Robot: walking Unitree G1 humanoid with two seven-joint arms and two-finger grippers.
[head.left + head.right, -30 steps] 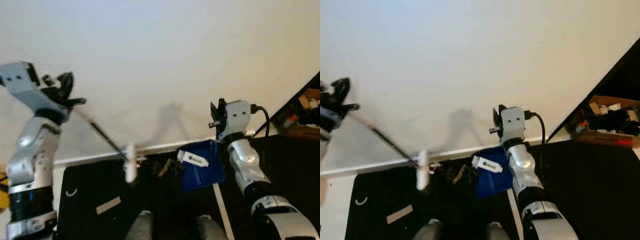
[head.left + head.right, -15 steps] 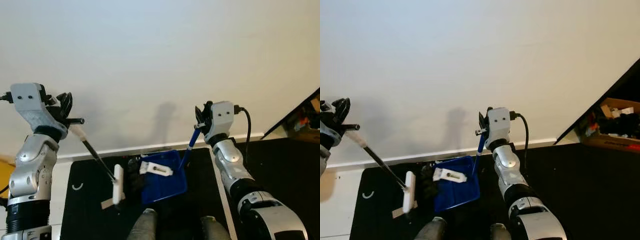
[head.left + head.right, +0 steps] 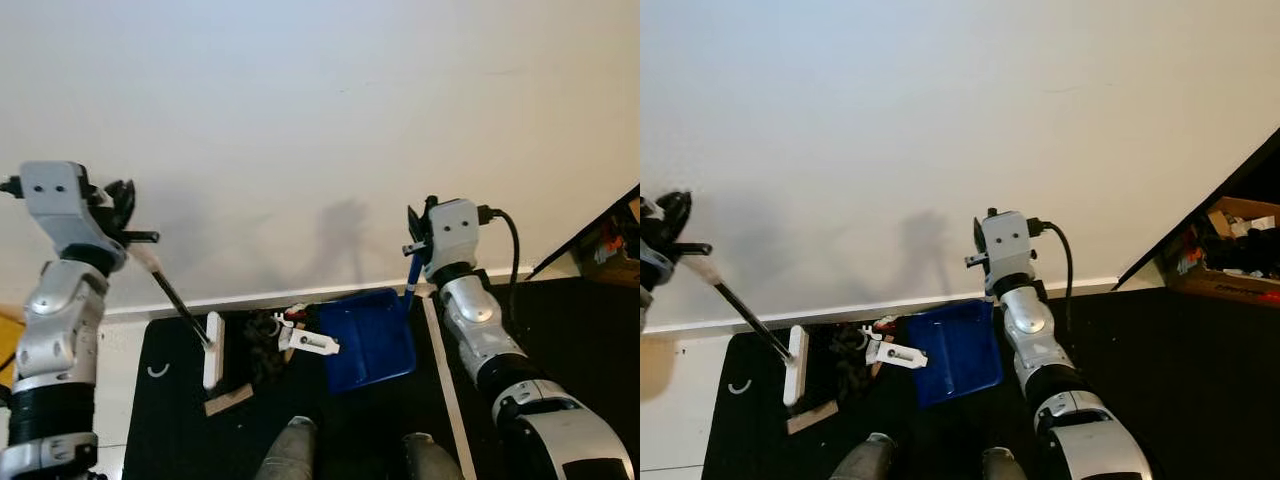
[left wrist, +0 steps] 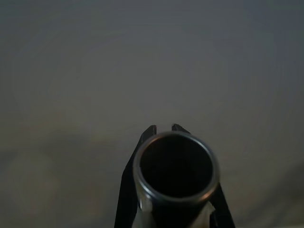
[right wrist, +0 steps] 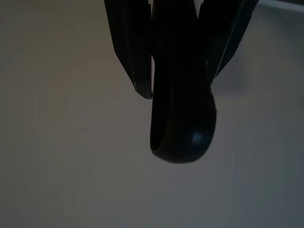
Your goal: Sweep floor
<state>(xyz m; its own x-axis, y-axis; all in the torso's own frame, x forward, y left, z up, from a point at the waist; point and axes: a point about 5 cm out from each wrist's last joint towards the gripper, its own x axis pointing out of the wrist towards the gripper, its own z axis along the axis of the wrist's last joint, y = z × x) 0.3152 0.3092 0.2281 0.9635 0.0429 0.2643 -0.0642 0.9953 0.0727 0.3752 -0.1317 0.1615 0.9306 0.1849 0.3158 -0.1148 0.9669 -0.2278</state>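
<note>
My left gripper [image 3: 122,208] is raised at the left, shut on the thin dark handle of a broom [image 3: 178,300]. Its white head [image 3: 212,350] rests on the black floor mat [image 3: 170,440]. The open end of that handle [image 4: 175,166] sits between my left fingers. My right gripper [image 3: 418,232] is shut on the upright blue handle of a blue dustpan [image 3: 368,342] lying on the mat; the handle's dark rounded end [image 5: 183,109] sits between its fingers. A dark pile of debris [image 3: 262,338] and a white plastic piece [image 3: 312,344] lie between broom head and dustpan.
A tan cardboard strip [image 3: 228,400] lies just below the broom head. A white baseboard [image 3: 250,298] and wall run behind the mat. My two feet [image 3: 290,452] stand at the near edge. A box of clutter [image 3: 1230,255] sits far right.
The dustpan has slid right, so the white piece now lies off its left edge instead of inside it. The broom head has shifted left, off the cardboard strip. The camera view has shifted too.
</note>
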